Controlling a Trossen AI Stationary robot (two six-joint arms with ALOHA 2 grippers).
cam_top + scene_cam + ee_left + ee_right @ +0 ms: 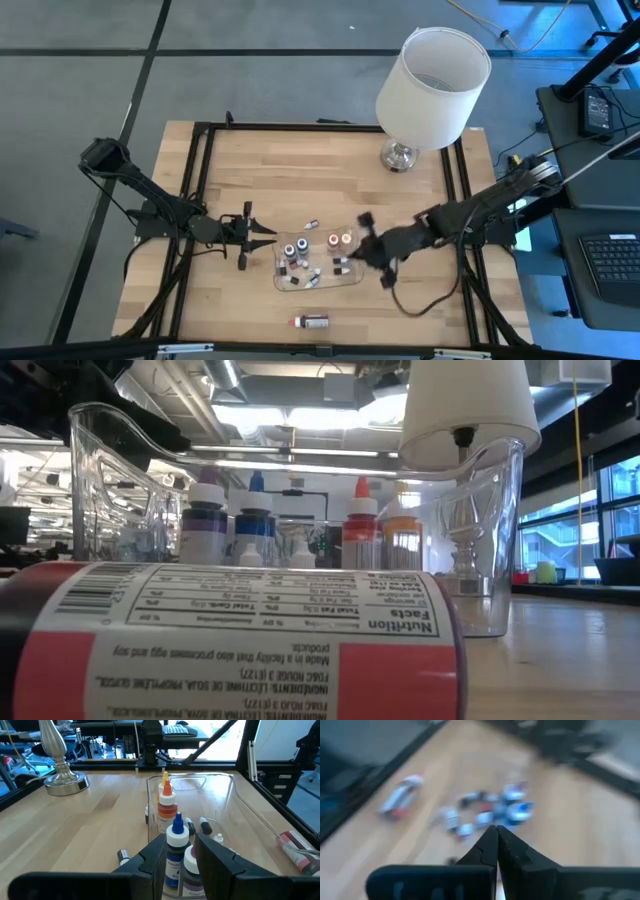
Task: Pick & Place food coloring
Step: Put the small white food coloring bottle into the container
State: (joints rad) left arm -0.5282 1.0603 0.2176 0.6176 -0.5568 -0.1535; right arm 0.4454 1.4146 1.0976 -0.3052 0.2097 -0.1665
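Observation:
A clear shallow tray [355, 282] lies mid-table. In it stand several tiny food coloring bottles: orange ones [166, 807], a blue-capped one [176, 845] and a white-capped one [192, 870]; others lie flat on the tray floor [205, 826]. My left gripper [268, 238] stands open, nearly level, just outside the tray's left end, with the blue-capped bottle showing beyond the gap between its fingers [180, 851]. My right gripper [362, 248] hangs shut and empty above the tray's right end; its wrist view [496, 832] is blurred.
A larger red-labelled bottle [311, 321] lies on its side near the front edge, close before the low camera [230, 650]. A small bottle lies on the wood behind the tray. A white-shaded lamp [430, 85] stands at the far right.

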